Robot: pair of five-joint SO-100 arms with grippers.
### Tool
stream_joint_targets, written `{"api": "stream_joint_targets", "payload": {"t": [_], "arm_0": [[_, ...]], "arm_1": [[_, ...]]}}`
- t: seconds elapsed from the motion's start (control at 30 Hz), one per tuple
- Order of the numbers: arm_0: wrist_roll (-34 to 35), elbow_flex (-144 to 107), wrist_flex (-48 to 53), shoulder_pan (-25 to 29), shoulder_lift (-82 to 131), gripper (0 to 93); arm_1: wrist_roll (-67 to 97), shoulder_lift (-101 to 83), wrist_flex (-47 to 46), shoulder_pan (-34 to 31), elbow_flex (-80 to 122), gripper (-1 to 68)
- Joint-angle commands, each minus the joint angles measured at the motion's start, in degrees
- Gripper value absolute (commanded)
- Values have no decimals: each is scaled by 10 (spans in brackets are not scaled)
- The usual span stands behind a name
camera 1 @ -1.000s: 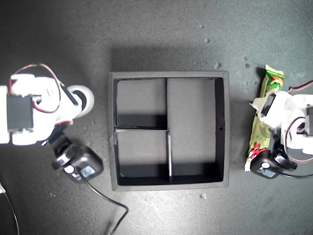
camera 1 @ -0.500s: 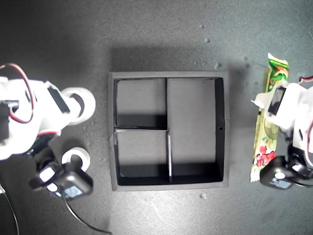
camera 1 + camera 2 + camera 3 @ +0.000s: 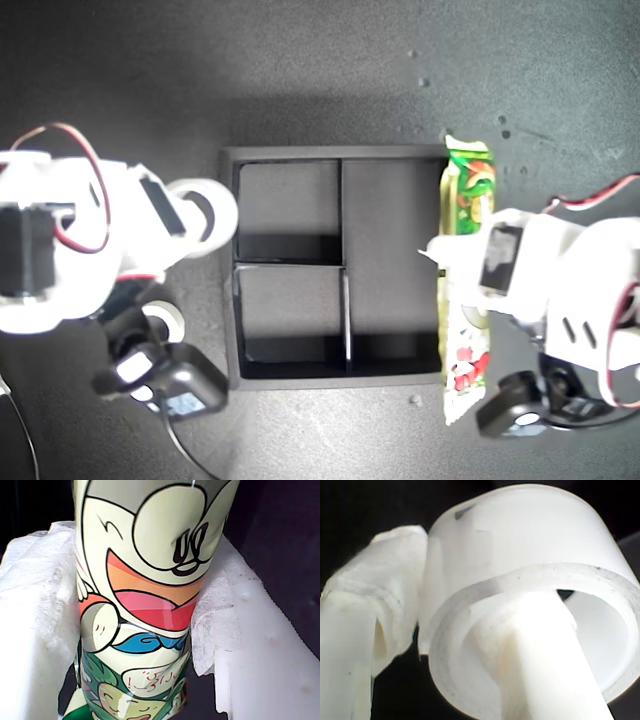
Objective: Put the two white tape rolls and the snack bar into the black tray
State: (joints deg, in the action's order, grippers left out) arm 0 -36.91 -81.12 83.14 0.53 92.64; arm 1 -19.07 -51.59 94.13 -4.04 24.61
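Gripping the snack bar [image 3: 145, 605] at mid-length, my first gripper [image 3: 462, 262] has its padded fingers [image 3: 35, 625] closed against both sides of the wrapper. Its long axis runs from the exterior view's top to bottom, lying over the black tray [image 3: 345, 375] wall at that view's right. My second gripper [image 3: 192, 218] is clamped on the larger white tape roll [image 3: 205, 215], one finger [image 3: 540, 655] through the centre hole and one against the outer face; this roll sits just beside the tray's wall at the exterior view's left. The smaller white tape roll [image 3: 166, 320] lies on the dark table [image 3: 320, 70] below it, partly hidden by the arm.
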Motion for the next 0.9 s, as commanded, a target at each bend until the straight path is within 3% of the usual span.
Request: {"api": "stream_joint_targets", "payload": {"t": [0.0,0.23,0.47,0.87], "arm_0": [[6,76,9,7,-40,0],[21,245,66,12,-195,0],[26,541,214,25,-396,0],[13,566,218,16,-441,0]], "arm_1": [[-8,0,-41,-11,-11,67],[-40,3,-102,-23,33,65],[-54,18,-113,-33,17,67],[-77,18,-100,-37,58,66]]}}
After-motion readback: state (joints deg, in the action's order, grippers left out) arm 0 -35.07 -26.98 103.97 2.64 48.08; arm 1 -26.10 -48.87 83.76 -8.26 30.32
